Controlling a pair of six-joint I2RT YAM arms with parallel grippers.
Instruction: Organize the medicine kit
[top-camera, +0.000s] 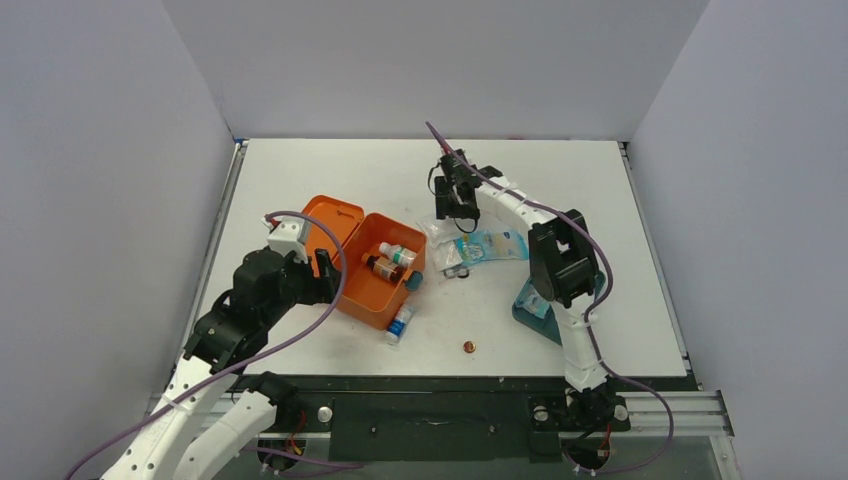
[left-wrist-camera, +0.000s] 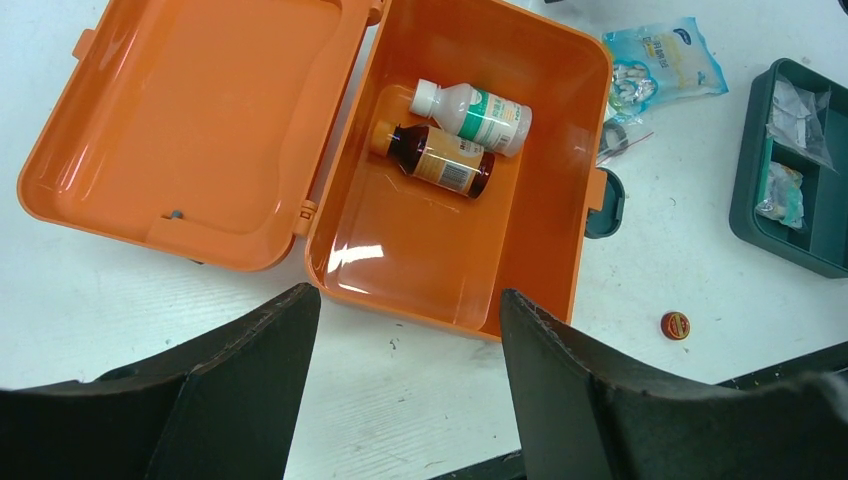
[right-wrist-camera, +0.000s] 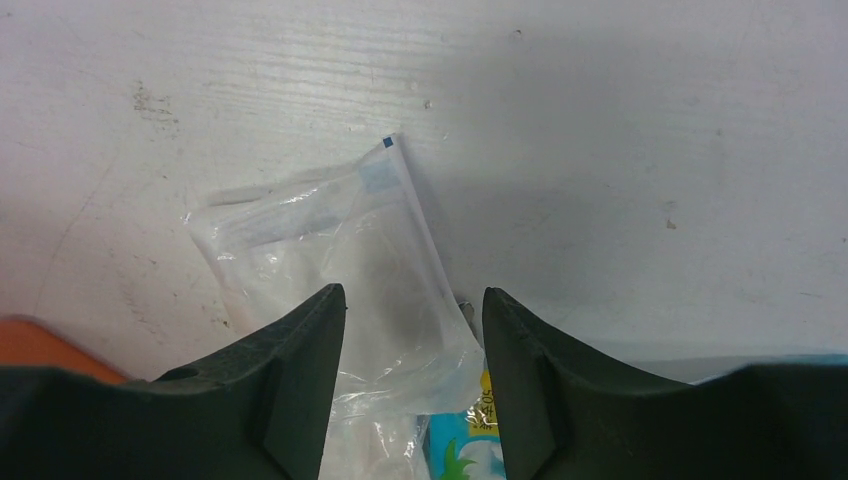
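Two bottles (left-wrist-camera: 440, 160) in the medicine kit (left-wrist-camera: 420, 250); packets (left-wrist-camera: 660, 60) lie outside. Left fingers (left-wrist-camera: 250, 380) open, empty; right fingers (right-wrist-camera: 290, 380) open astride a clear bag (right-wrist-camera: 380, 260).

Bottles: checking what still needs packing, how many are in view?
3. A white bottle and a brown bottle lie side by side inside the medicine kit; a third bottle lies on the table beside its outer wall. More may hide among the packets.
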